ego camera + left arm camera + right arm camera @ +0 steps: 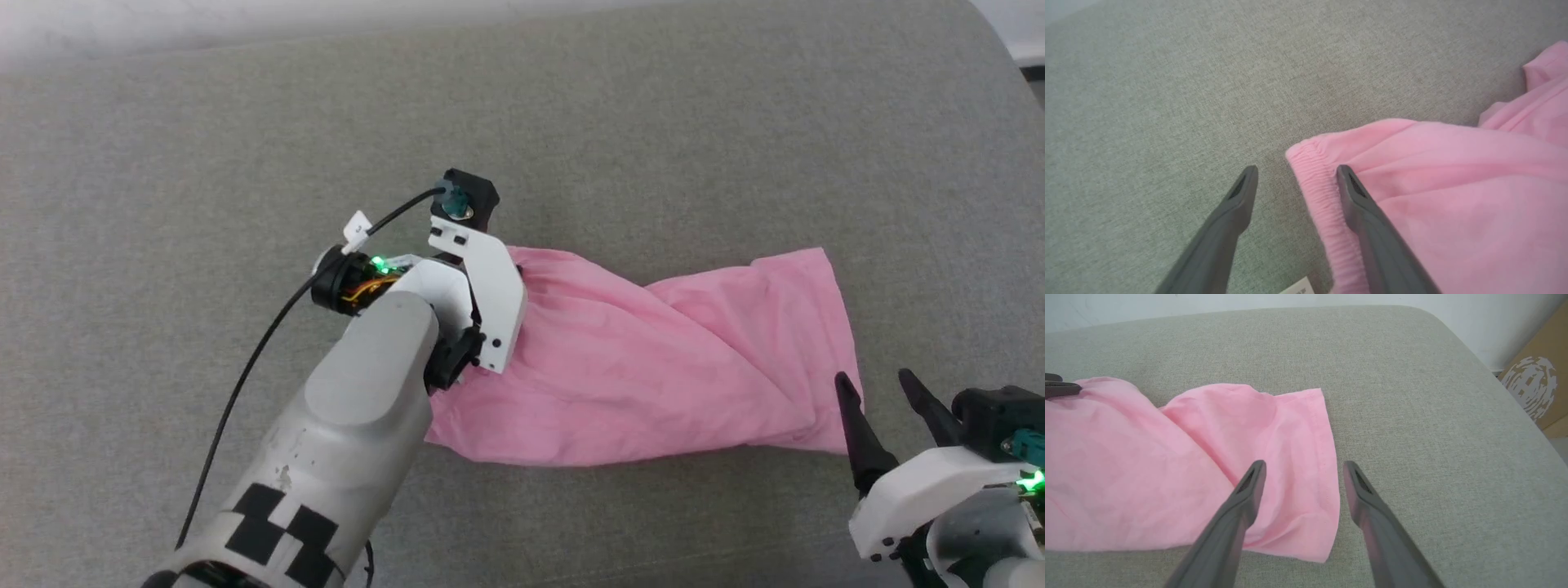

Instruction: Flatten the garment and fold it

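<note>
**Item:** garment (653, 367), light pink, thin cloth.

**Location:** lies on the grey cushion (245, 122), near its centre. In the head view the long axis runs from 9 o'clock to 3 o'clock.

**Progress:** judged early.
- Flattening is not done. The cloth lies in a bunched strip with a diagonal twist across its middle.
- No tidy fold shows, so all folding is left.

**Condition:**
- Gathered waistband (1327, 212) is at the 9 o'clock end, puckered and curling.
- A corner of the white label (1298, 288) peeks out beside it.
- Straight stitched hem (1327, 457) is at the 3 o'clock end and lies fairly smooth.
- Elsewhere there are soft creases and overlapped layers.

**Left end effector** (1297, 169): fingers apart, clamped on nothing. It straddles the waistband edge, one finger over the cloth and the other over the cushion. Whether it touches cannot be told.

**Right end effector** (873, 380): fingers apart, holding nothing. It sits at the garment's 4 o'clock corner. In its wrist view one finger is over the cloth near the hem and the other over bare cushion.
</note>
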`<state>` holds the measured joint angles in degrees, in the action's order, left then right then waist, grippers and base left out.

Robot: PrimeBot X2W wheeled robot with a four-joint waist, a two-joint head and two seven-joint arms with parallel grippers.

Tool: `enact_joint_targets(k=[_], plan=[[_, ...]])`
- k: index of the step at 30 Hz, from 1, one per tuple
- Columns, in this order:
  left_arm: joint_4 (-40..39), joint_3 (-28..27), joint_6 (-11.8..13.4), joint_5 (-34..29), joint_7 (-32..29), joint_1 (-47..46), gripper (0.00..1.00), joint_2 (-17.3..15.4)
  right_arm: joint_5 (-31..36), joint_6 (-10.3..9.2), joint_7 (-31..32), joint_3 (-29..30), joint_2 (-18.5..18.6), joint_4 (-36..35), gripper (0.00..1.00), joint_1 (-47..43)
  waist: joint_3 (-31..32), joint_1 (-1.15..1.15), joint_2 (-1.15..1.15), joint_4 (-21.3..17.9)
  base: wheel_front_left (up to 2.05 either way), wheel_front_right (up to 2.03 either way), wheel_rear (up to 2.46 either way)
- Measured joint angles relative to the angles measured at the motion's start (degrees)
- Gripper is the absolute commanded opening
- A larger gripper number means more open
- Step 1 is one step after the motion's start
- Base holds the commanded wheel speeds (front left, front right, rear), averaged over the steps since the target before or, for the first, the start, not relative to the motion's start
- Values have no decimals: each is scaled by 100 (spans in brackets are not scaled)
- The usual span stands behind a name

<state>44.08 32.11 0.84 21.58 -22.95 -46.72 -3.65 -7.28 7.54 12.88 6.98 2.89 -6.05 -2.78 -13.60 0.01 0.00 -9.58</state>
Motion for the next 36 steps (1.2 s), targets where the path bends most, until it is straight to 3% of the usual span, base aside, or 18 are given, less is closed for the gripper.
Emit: enact_joint_targets(k=[9,10,12,15,21,26,31,36], plan=[[610,230,-288,-59,-160,-441,100,-3,-103,0,-91,-167,-2,76,100,140,-346,0,0,-159,0,0,0],[641,248,-341,-48,-188,-476,51,-2,-129,0,-108,-172,-3,93,100,159,-368,0,0,-171,0,0,0],[666,265,-412,-22,-204,-531,0,3,-138,0,-133,-172,-2,122,100,170,-397,0,0,-180,0,0,0],[654,253,-403,12,96,-523,0,47,-137,0,-141,-166,-2,156,100,185,-383,1,0,-150,0,0,0],[238,-160,63,238,1357,42,0,-59,-141,0,-354,38,-1,96,100,313,-268,-1,0,-21,0,0,0],[-377,-493,346,485,2029,1011,0,-266,-98,0,-405,235,2,108,100,537,-176,-1,0,161,0,0,0],[-1184,-719,538,712,2276,1811,0,-485,130,0,-202,308,-1,459,100,978,-96,-1,0,353,0,0,0],[-1793,-723,635,762,2208,2189,0,-558,315,0,167,358,-1,1376,100,1823,-59,-1,0,531,0,0,0]])
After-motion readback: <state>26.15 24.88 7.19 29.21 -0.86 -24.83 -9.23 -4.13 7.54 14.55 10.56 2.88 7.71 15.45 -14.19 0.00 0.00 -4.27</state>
